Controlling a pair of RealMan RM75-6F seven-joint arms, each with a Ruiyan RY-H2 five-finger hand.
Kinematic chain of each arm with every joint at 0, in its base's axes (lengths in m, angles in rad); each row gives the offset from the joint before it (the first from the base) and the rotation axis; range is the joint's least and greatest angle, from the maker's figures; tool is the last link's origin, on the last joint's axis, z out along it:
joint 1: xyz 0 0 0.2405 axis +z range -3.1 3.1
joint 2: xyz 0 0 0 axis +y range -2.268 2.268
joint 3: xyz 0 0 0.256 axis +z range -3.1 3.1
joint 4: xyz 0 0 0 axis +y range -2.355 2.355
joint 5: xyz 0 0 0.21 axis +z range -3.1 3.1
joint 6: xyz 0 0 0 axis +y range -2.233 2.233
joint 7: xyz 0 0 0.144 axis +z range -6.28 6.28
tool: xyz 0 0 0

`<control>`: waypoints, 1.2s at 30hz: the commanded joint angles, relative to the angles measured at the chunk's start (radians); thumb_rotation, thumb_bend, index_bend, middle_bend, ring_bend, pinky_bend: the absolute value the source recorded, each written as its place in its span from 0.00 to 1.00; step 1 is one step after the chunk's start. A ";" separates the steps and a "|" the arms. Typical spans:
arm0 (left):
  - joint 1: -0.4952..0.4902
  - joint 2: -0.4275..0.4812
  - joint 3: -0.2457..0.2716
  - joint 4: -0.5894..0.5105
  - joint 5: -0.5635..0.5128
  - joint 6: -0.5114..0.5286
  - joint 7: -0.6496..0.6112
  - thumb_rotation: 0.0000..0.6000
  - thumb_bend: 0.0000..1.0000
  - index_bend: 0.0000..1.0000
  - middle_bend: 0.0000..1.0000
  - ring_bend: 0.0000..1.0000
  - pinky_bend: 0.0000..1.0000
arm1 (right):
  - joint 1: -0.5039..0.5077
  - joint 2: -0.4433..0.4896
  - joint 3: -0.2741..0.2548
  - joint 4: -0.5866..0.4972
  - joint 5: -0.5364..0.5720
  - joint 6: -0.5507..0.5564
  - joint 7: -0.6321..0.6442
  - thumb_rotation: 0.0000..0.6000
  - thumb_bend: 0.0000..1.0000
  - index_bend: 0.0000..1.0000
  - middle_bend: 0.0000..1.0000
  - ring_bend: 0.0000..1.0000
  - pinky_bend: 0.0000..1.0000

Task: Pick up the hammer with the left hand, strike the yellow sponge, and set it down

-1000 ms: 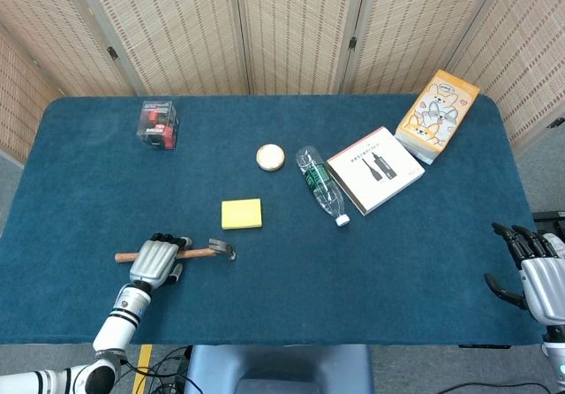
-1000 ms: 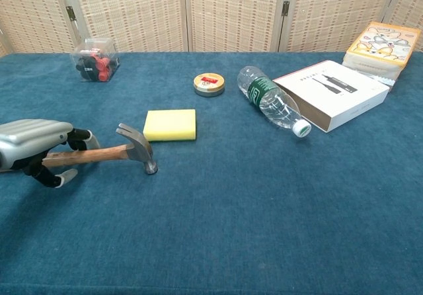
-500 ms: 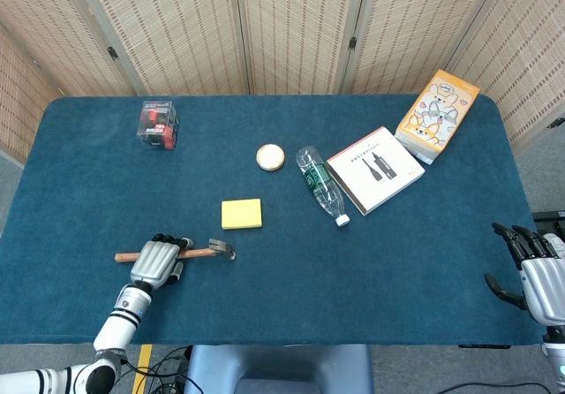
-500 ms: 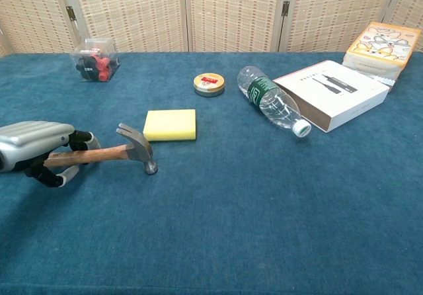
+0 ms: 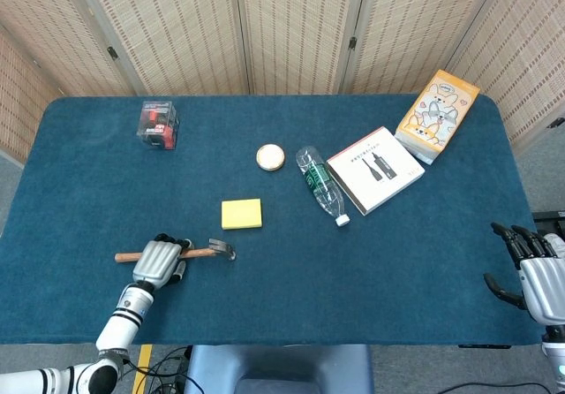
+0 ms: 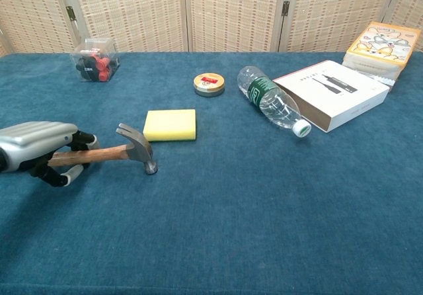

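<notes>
Left hand point(image 6: 36, 151) wraps the hammer point(image 6: 112, 151) by its wooden handle, long axis along the table's near edge, head toward the yellow sponge point(image 6: 170, 124) just beyond; right hand point(image 5: 538, 270) splayed, empty, well apart.

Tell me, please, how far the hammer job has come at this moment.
Done: the left hand has reached the hammer, and its fingers curl around the wooden handle. In hand: the grasp; the hammer head looks to rest on the table, not lifted. Left: raising it, striking the yellow sponge, which lies apart just beyond the head, and setting it down. The right hand waits open at the table edge.
</notes>
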 commanded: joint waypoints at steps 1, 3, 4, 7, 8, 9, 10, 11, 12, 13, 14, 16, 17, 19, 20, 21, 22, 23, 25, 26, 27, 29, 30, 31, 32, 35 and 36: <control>-0.002 -0.006 -0.005 0.002 -0.006 0.007 0.004 1.00 0.59 0.37 0.47 0.35 0.23 | 0.000 0.001 0.000 0.000 0.001 0.000 0.000 1.00 0.20 0.12 0.23 0.14 0.20; -0.002 -0.010 -0.007 0.000 -0.012 0.017 0.012 1.00 0.59 0.39 0.48 0.36 0.23 | -0.001 0.002 0.000 -0.001 0.002 -0.001 0.000 1.00 0.20 0.12 0.23 0.14 0.20; -0.002 -0.010 -0.007 -0.003 -0.015 0.020 0.016 1.00 0.59 0.40 0.49 0.37 0.23 | -0.001 0.002 0.000 -0.001 0.002 -0.001 0.000 1.00 0.20 0.12 0.23 0.14 0.20; -0.002 -0.012 -0.007 -0.009 -0.021 0.028 0.025 1.00 0.61 0.41 0.51 0.38 0.23 | -0.001 0.002 0.000 -0.001 0.003 -0.003 0.000 1.00 0.20 0.12 0.23 0.14 0.20; -0.002 -0.012 -0.007 -0.011 -0.024 0.028 0.026 1.00 0.61 0.42 0.52 0.38 0.23 | -0.001 0.002 0.000 -0.001 0.003 -0.004 0.000 1.00 0.20 0.12 0.23 0.14 0.20; -0.002 -0.012 -0.008 -0.013 -0.028 0.029 0.028 1.00 0.62 0.42 0.53 0.38 0.23 | -0.001 0.001 0.000 0.000 0.004 -0.005 0.000 1.00 0.20 0.12 0.23 0.14 0.20; -0.003 -0.012 -0.009 -0.014 -0.030 0.031 0.030 1.00 0.62 0.43 0.53 0.39 0.23 | 0.000 0.001 0.000 0.001 0.005 -0.006 0.000 1.00 0.20 0.12 0.23 0.14 0.20; -0.003 -0.012 -0.009 -0.015 -0.031 0.032 0.031 1.00 0.63 0.43 0.54 0.39 0.23 | 0.000 0.001 0.000 0.001 0.005 -0.006 0.001 1.00 0.20 0.12 0.23 0.14 0.20; -0.003 -0.013 -0.010 -0.017 -0.033 0.035 0.032 1.00 0.64 0.44 0.55 0.40 0.23 | 0.000 0.001 0.000 0.001 0.005 -0.005 0.001 1.00 0.20 0.12 0.23 0.14 0.20; -0.003 -0.014 -0.010 -0.018 -0.033 0.036 0.032 1.00 0.64 0.45 0.55 0.41 0.23 | 0.000 0.002 0.001 0.001 0.005 -0.005 0.001 1.00 0.20 0.12 0.23 0.14 0.20; -0.004 -0.014 -0.010 -0.018 -0.033 0.037 0.033 1.00 0.65 0.46 0.56 0.41 0.23 | -0.001 0.002 0.001 0.001 0.004 -0.004 0.002 1.00 0.20 0.12 0.23 0.14 0.20; -0.004 -0.013 -0.010 -0.020 -0.032 0.039 0.033 1.00 0.66 0.47 0.58 0.43 0.23 | -0.001 0.002 0.001 0.000 0.004 -0.004 0.002 1.00 0.20 0.12 0.23 0.14 0.20; -0.003 -0.013 -0.010 -0.021 -0.029 0.041 0.030 1.00 0.66 0.48 0.59 0.43 0.23 | -0.001 0.003 0.000 0.000 0.005 -0.005 0.002 1.00 0.20 0.12 0.23 0.14 0.20; 0.000 -0.014 -0.010 -0.018 -0.016 0.047 0.018 1.00 0.67 0.50 0.60 0.44 0.24 | -0.002 0.003 0.000 0.001 0.006 -0.005 0.002 1.00 0.20 0.12 0.23 0.14 0.20; 0.001 -0.015 -0.010 -0.015 -0.008 0.049 0.011 1.00 0.68 0.51 0.61 0.45 0.25 | -0.002 0.003 0.000 0.001 0.006 -0.005 0.002 1.00 0.20 0.12 0.23 0.14 0.20; 0.003 -0.016 -0.011 -0.011 0.000 0.051 0.002 1.00 0.68 0.52 0.62 0.46 0.25 | -0.003 0.002 0.000 0.001 0.007 -0.005 0.002 1.00 0.20 0.12 0.23 0.14 0.20; 0.005 -0.017 -0.011 -0.005 0.010 0.052 -0.011 1.00 0.68 0.53 0.63 0.46 0.25 | -0.003 0.002 0.000 0.001 0.007 -0.005 0.001 1.00 0.20 0.12 0.23 0.14 0.20; 0.007 -0.017 -0.012 -0.001 0.018 0.053 -0.021 1.00 0.69 0.54 0.63 0.47 0.25 | -0.003 0.002 0.000 0.001 0.007 -0.005 0.000 1.00 0.20 0.12 0.24 0.14 0.20; 0.010 -0.019 -0.014 0.012 0.042 0.056 -0.046 1.00 0.69 0.56 0.65 0.48 0.27 | -0.003 0.002 0.000 0.000 0.007 -0.005 -0.001 1.00 0.20 0.12 0.24 0.14 0.20; 0.011 -0.020 -0.014 0.017 0.053 0.056 -0.058 1.00 0.69 0.57 0.66 0.49 0.28 | -0.004 0.002 0.000 -0.001 0.007 -0.005 -0.001 1.00 0.20 0.12 0.24 0.14 0.20; 0.012 -0.019 -0.014 0.025 0.069 0.055 -0.076 1.00 0.69 0.58 0.67 0.50 0.29 | -0.004 0.002 0.000 -0.002 0.007 -0.004 -0.002 1.00 0.20 0.12 0.24 0.14 0.20; 0.013 -0.018 -0.014 0.038 0.096 0.052 -0.102 1.00 0.69 0.59 0.68 0.52 0.31 | -0.004 0.003 0.000 -0.004 0.008 -0.004 -0.004 1.00 0.20 0.12 0.24 0.14 0.20; 0.013 -0.017 -0.014 0.047 0.116 0.050 -0.121 1.00 0.69 0.60 0.69 0.53 0.32 | -0.005 0.004 0.000 -0.005 0.008 -0.003 -0.005 1.00 0.20 0.12 0.24 0.14 0.20; 0.013 -0.016 -0.016 0.054 0.131 0.049 -0.138 1.00 0.70 0.61 0.70 0.54 0.34 | -0.005 0.004 0.000 -0.007 0.008 -0.003 -0.006 1.00 0.20 0.12 0.24 0.14 0.20; 0.012 -0.015 -0.017 0.062 0.147 0.048 -0.156 1.00 0.70 0.62 0.70 0.55 0.35 | -0.005 0.005 0.000 -0.008 0.008 -0.002 -0.008 1.00 0.20 0.12 0.24 0.14 0.20; 0.009 -0.006 -0.023 0.086 0.192 0.039 -0.214 1.00 0.71 0.65 0.73 0.58 0.40 | -0.007 0.007 0.000 -0.013 0.007 0.001 -0.013 1.00 0.20 0.12 0.24 0.14 0.20; 0.008 -0.003 -0.025 0.091 0.206 0.037 -0.235 1.00 0.72 0.66 0.74 0.59 0.43 | -0.007 0.007 0.000 -0.015 0.006 0.001 -0.014 1.00 0.20 0.12 0.24 0.14 0.20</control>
